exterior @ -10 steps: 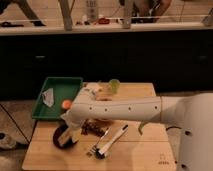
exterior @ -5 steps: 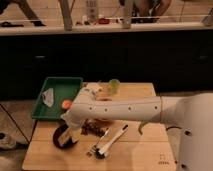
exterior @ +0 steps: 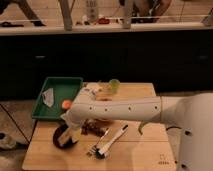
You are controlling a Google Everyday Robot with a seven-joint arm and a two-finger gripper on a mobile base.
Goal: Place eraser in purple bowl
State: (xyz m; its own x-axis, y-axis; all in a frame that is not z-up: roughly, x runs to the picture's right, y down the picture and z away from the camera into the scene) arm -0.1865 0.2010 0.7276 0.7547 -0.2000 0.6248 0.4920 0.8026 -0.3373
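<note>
Wooden table [exterior: 135,155], dark cabinets behind. Small round purple bowl [exterior: 60,140], near-black with low sides. Smooth white arm's gripper [exterior: 71,131] sits directly over the bowl; its opening and grasp cannot be told. Eraser hidden. Rectangular green tray [exterior: 67,90] behind the bowl, metal fork [exterior: 98,144] right of it.
</note>
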